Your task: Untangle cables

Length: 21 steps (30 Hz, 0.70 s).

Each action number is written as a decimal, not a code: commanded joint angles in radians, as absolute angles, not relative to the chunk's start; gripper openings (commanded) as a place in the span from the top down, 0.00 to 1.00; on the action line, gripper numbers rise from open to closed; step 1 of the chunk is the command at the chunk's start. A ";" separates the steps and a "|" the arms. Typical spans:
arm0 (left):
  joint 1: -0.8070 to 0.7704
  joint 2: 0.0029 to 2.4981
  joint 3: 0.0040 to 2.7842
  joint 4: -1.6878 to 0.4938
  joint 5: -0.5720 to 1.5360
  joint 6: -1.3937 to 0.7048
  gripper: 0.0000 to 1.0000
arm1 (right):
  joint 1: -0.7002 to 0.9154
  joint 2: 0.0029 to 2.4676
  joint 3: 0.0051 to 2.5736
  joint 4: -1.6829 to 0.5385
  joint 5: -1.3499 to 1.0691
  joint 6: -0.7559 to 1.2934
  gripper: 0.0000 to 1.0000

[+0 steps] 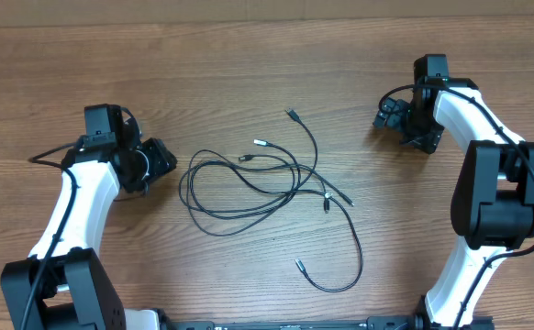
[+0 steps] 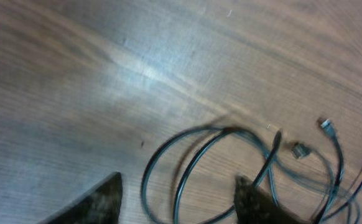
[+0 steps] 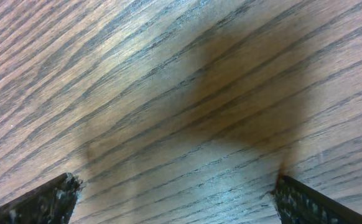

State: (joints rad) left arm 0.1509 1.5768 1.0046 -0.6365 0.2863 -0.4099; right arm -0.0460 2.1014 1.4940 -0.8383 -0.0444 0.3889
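cables point(image 1: 267, 179) lie tangled on the table point(image 1: 249, 55); left fingers point(image 2: 103, 202) part open, right fingers point(image 3: 38, 205) wide, both empty

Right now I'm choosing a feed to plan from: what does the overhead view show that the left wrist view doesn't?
Only overhead: the white-and-black left arm and right arm, plus the whole tangle of thin black cables, including the end trailing toward the robot bases. Only left wrist: its own jaws open, dark fingertips apart, and two silver-tipped plugs close up. Both: cable loops lying on the brown wooden table.
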 commanded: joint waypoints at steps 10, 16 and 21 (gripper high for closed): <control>0.076 1.582 0.876 -0.468 0.253 -0.382 0.73 | -0.050 2.111 1.507 -0.835 -0.038 0.391 0.00; 0.036 1.582 0.871 -0.471 0.263 -0.381 0.69 | -0.050 2.111 1.507 -0.835 -0.038 0.391 0.00; -0.022 1.582 0.871 -0.470 0.258 -0.381 0.69 | -0.050 2.111 1.507 -0.835 -0.038 0.391 0.00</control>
State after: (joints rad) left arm 0.0093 1.5768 0.8764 -0.4736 0.2649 -0.3893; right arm -0.0460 2.1014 1.4940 -0.8383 -0.0448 0.3885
